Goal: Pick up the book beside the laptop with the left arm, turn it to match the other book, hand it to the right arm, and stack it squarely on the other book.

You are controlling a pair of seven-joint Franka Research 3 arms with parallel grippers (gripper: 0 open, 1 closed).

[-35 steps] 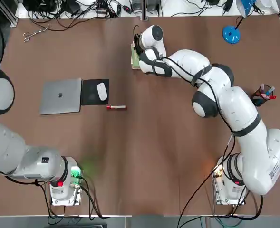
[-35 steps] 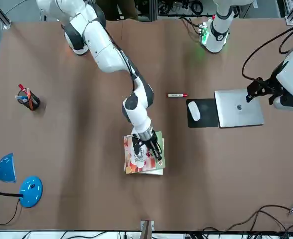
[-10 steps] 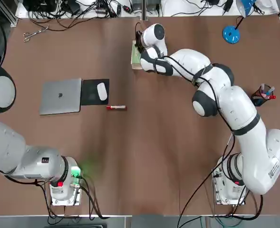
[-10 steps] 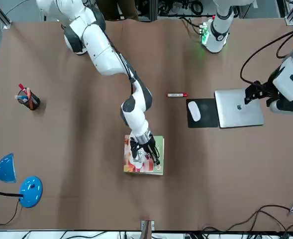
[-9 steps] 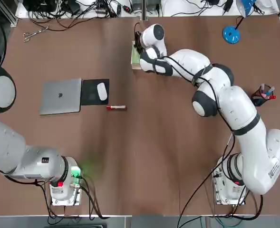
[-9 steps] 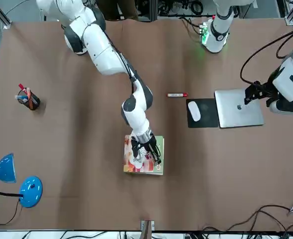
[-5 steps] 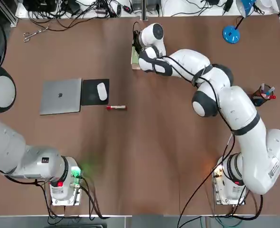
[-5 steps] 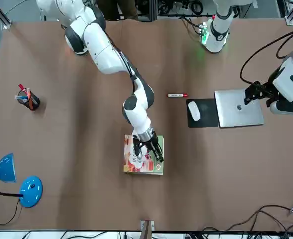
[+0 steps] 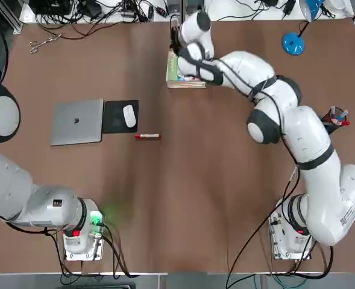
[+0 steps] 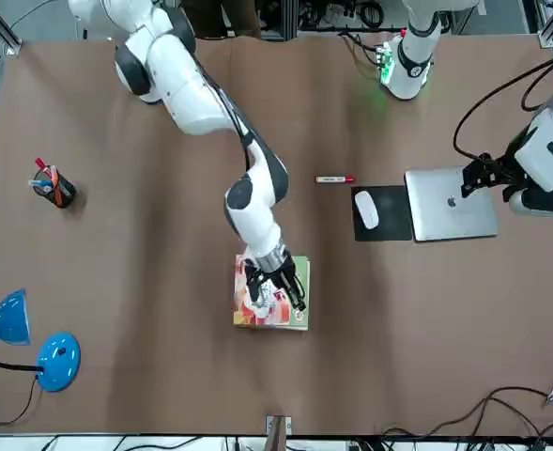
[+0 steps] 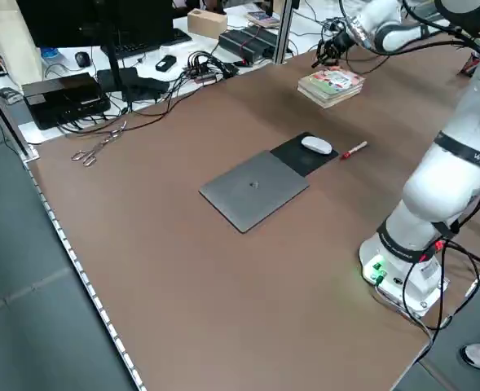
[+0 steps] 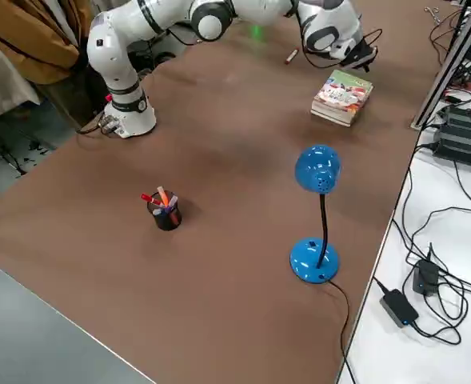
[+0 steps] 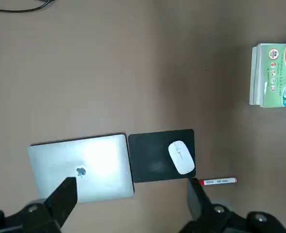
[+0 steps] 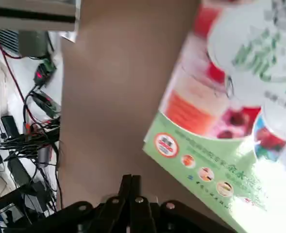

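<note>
Green-edged book, whole cover only in side views.

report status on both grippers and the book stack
right gripper shut, by the stack; left gripper open, empty, out past the laptop; illustrated book on top of the stack; nothing seen blocking

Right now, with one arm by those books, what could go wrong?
The right gripper has its jaws shut beside the illustrated book, so pushing there might skew the stack. In the left side view, the edges of that book and the white one below look not quite flush; a bump could perhaps slide it further.
</note>
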